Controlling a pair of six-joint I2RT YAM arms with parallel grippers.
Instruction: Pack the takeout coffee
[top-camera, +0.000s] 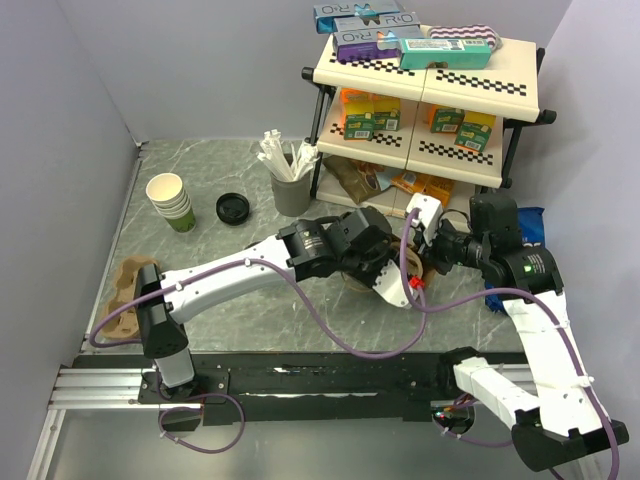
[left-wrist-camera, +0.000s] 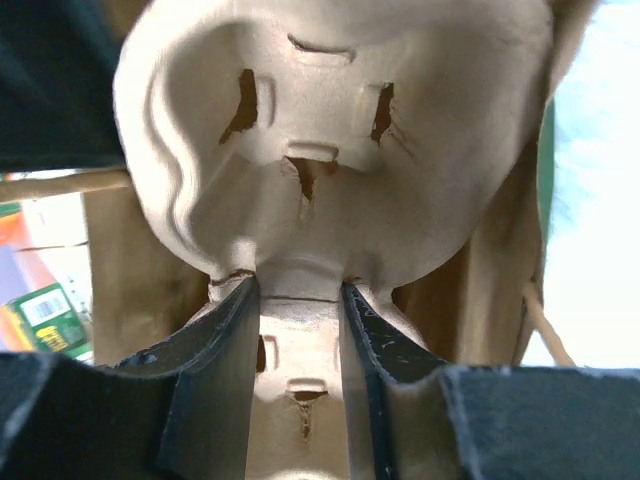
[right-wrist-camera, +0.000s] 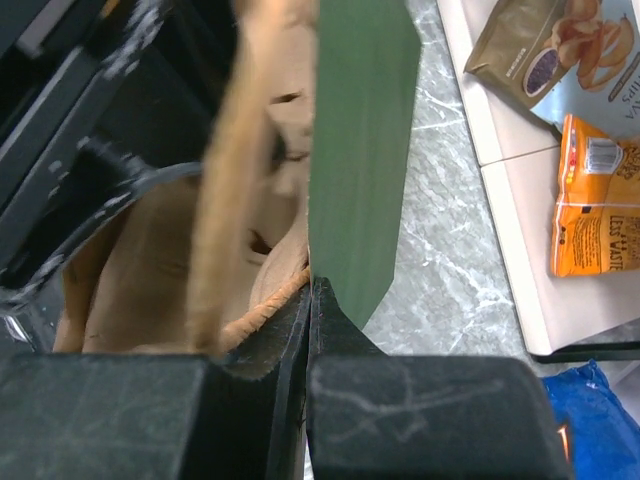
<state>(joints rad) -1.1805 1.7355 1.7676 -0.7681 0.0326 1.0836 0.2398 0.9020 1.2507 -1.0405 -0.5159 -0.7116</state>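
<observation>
Left end effector (left-wrist-camera: 299, 290) was clamped on a pulp carrier (left-wrist-camera: 330, 150). The right end effector (right-wrist-camera: 310, 290) was pinched shut on the bag (right-wrist-camera: 140, 280) edge. Coffee (top-camera: 233, 208) sat farther back on the bench (top-camera: 230, 160), well apart, so it looked unpacked.

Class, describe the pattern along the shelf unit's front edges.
Black-and-white checks on the shelf edges; clearest in the top external view.

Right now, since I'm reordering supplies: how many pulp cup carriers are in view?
2. One pulp cup carrier lies at the table's left edge; the other is clamped in the left tool. More may be hidden under the arms.
</observation>
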